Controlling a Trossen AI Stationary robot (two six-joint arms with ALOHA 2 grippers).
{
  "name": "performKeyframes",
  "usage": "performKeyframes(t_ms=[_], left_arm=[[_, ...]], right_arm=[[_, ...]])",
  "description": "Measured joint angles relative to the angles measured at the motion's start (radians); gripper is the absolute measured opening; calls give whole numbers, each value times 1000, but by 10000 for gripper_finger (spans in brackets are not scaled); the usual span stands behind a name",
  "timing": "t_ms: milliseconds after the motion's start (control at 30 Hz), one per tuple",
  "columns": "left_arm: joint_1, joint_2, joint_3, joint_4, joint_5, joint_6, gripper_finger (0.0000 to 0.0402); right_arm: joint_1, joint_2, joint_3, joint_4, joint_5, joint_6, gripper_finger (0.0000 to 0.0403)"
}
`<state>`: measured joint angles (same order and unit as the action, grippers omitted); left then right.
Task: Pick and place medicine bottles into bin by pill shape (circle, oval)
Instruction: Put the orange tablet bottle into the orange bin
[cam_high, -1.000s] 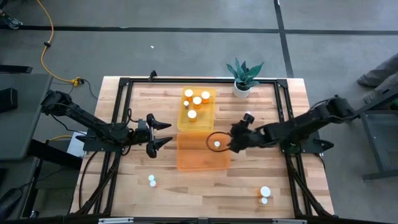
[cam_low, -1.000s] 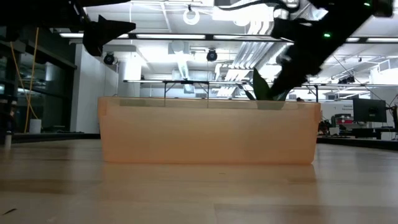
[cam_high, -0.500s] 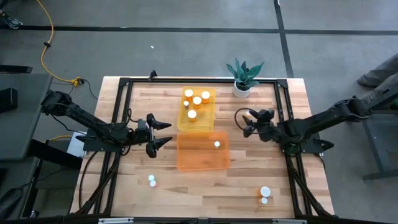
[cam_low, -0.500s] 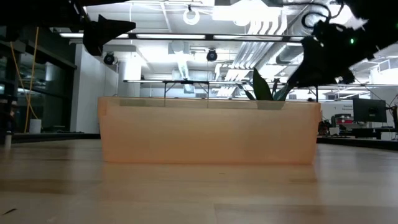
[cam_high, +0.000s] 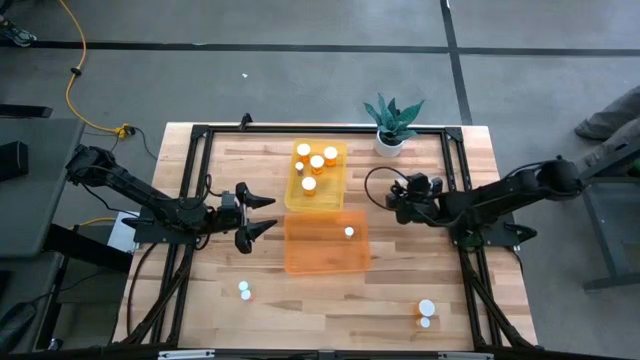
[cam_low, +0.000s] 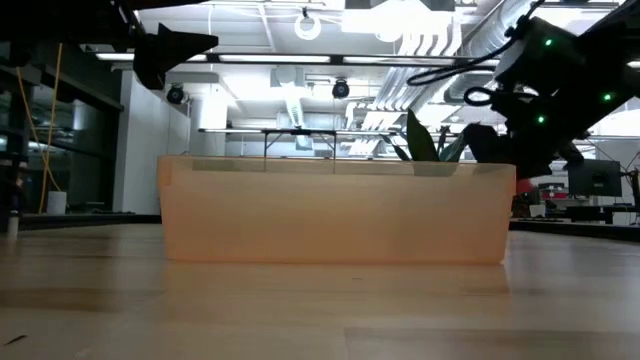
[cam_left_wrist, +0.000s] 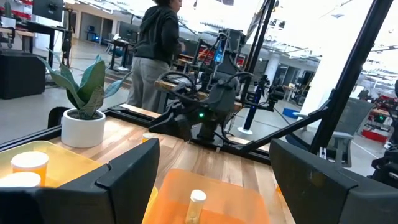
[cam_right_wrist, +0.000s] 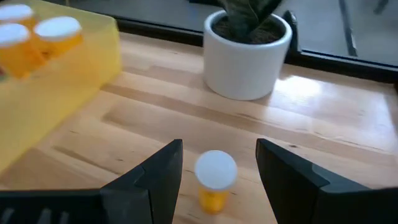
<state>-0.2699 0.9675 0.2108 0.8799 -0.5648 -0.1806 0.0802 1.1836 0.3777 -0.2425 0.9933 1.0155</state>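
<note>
The right jaws (cam_right_wrist: 215, 163) stand released, straddling a bottle (cam_right_wrist: 214, 179) upright on the bench (cam_right_wrist: 348, 146), lined up for a clean grasp. The left jaws (cam_high: 262, 215) hang released beside the orange bin (cam_high: 325, 257).

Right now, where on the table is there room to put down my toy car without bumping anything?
The bare wood between the lone bottle and the two bottles at the near edge looks free. So does the far left corner, beside the yellow bin. The middle is crowded: the orange bin, the left gripper, the right gripper.
</note>
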Motion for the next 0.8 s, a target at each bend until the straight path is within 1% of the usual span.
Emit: performKeyframes(t_ms=[133,333,467,667,800], left_arm=[[1,0,0,0,0,0,291],[1,0,0,0,-7,0,291],[1,0,0,0,-7,0,291],[1,0,0,0,-7,0,291],[1,0,0,0,-7,0,291]], right_arm=[[-15,19,0,24,-23,-7,197],[-15,22,1,114,-43,-107,197],[-30,22,1,94,-52,-100,197],[-64,30,1,85,-133,-120,197],[-86,63,1,88,-136,-127,197]])
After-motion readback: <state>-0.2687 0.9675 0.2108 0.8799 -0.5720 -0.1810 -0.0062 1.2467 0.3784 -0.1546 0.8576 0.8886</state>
